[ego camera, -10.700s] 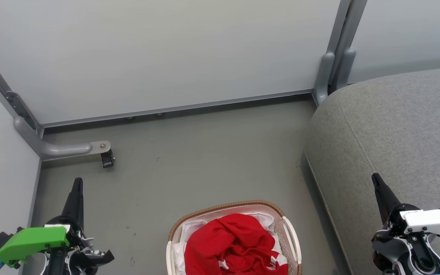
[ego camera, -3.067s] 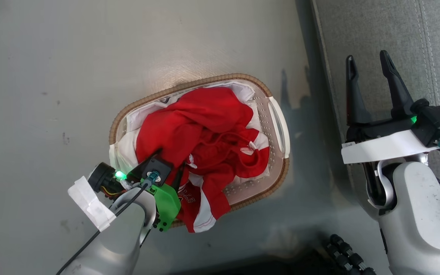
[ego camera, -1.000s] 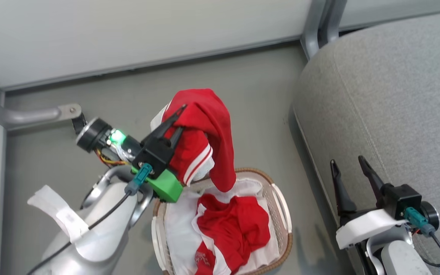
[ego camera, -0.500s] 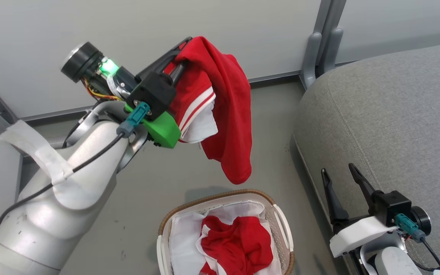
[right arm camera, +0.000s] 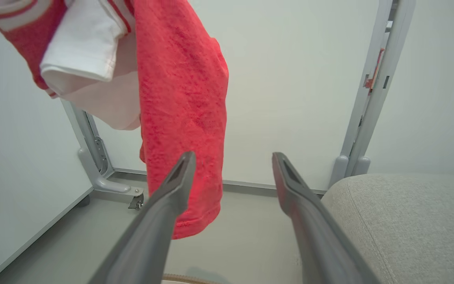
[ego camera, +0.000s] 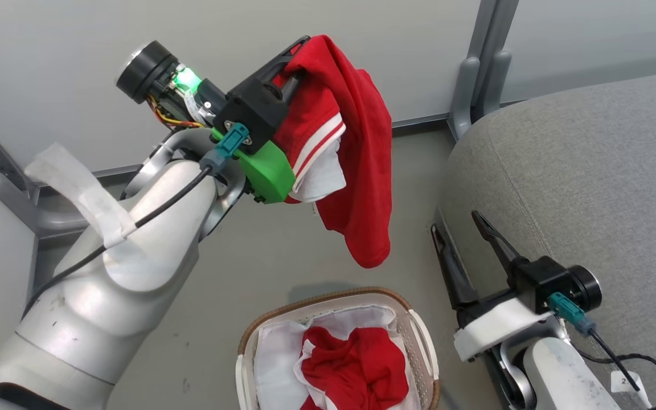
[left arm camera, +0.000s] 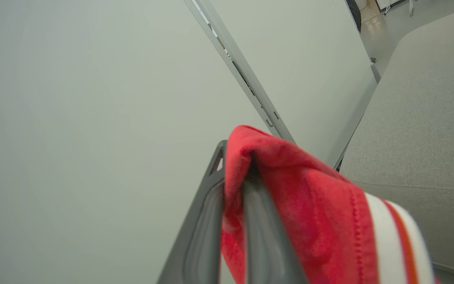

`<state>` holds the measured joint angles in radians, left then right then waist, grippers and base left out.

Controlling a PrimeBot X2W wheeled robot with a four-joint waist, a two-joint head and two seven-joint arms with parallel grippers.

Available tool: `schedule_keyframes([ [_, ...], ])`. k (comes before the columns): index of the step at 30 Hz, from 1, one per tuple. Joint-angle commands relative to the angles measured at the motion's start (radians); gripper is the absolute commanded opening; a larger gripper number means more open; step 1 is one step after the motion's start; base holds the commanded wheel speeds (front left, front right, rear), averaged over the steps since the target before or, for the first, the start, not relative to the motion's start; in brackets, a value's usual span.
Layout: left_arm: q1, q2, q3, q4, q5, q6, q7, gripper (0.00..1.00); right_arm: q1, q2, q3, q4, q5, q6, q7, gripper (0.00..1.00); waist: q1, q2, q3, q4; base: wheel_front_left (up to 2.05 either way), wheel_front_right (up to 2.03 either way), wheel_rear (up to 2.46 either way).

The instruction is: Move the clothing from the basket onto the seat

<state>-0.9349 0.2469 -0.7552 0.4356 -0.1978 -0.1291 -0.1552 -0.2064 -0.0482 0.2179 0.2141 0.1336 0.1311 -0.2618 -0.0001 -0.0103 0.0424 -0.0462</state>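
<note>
Gripping red clothing [ego camera: 362,154] in clenched left fingers [ego camera: 279,58], upper centre; basket [ego camera: 328,295] bottom centre; right fingers [ego camera: 450,267] spread, empty, lower right beside seat [ego camera: 590,171].

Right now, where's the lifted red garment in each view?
Head view: red garment upper centre, hanging from the left gripper, over the basket.
Left wrist view: red garment lower centre-right, pinched in that gripper.
Right wrist view: red garment upper left, draping down.
Shared landmark: grey sofa, right side of each view.
</note>
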Motion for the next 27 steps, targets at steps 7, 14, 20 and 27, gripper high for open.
schedule_keyframes([
  [7,-0.03,-0.049,-0.035,0.012,-0.007,-0.002,0.01,0.0,-0.093,-0.004,0.103,0.031,0.007,-0.001,-0.005,1.0,0.0001,0.0103,-0.011,0.019,0.0,0.0,0.0],
  [14,-0.033,-0.104,-0.086,-0.002,-0.022,-0.002,0.021,0.0,-0.175,-0.005,0.109,0.116,-0.009,-0.001,-0.005,1.0,0.0001,0.0103,-0.025,0.061,0.0,0.0,0.0],
  [20,-0.02,-0.124,-0.131,-0.032,-0.037,-0.003,0.029,0.0,-0.218,-0.004,0.001,0.157,-0.057,-0.001,-0.005,1.0,0.0001,0.0103,-0.033,0.094,0.0,0.0,0.0],
  [27,0.019,-0.089,-0.16,-0.086,-0.055,-0.003,0.02,0.0,-0.269,-0.004,-0.043,0.156,-0.091,-0.001,-0.005,1.0,0.0001,0.0103,-0.036,0.108,0.0,0.0,0.0],
])
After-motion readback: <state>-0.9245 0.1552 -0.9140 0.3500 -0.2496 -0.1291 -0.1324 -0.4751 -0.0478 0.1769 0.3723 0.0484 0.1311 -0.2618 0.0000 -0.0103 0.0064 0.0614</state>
